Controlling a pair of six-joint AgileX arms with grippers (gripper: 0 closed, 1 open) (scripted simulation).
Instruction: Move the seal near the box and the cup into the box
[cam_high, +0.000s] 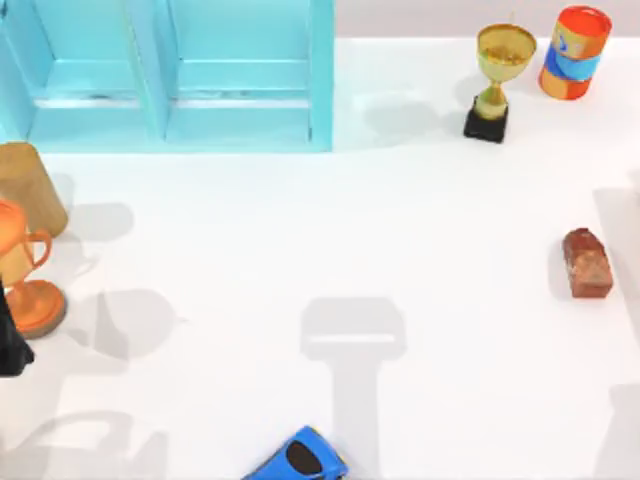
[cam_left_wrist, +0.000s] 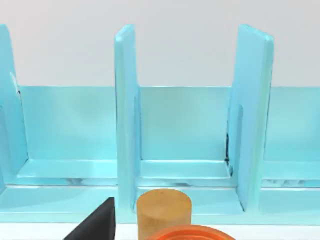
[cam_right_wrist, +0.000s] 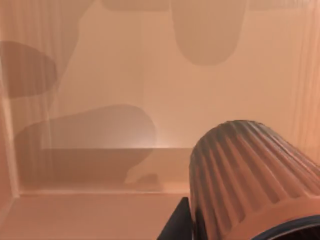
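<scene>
A white tabletop (cam_high: 300, 230) lay under bright light that cast soft grey shadows. A turquoise divided shelf (cam_high: 180, 75) stood at its far-left edge.

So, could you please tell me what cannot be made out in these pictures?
Right wrist view: the cup hides most of the right gripper inside the box; the bottom edge cuts the cup's rim.
Top view: the left edge cuts off the left gripper, orange trophy and wooden cylinder.
Top view: the bottom edge cuts off the blue toy car.
</scene>
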